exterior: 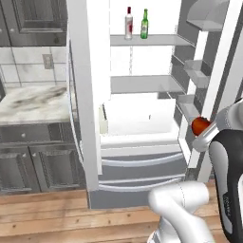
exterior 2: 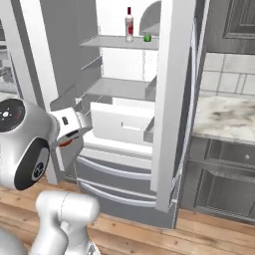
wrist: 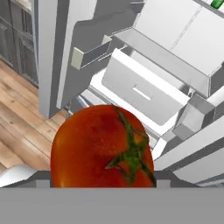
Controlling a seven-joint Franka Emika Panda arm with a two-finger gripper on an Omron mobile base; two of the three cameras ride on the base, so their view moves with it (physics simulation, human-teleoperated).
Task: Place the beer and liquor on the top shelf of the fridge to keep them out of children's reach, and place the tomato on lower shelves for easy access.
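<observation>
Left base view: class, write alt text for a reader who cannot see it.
An open fridge holds the liquor and the beer side by side on its top shelf. At right, the robot's gripper carries the tomato beside the fridge's door bins.

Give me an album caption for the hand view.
Tomato in the hand, facing the open fridge.

I see the liquor point(exterior: 128, 23) and the green beer point(exterior: 144, 24) standing upright, side by side, on the fridge's point(exterior: 85, 95) top shelf point(exterior: 156, 40). The red tomato point(wrist: 103, 146), green stem showing, sits close before my hand camera, outside the lower shelves point(exterior: 142, 84).
</observation>
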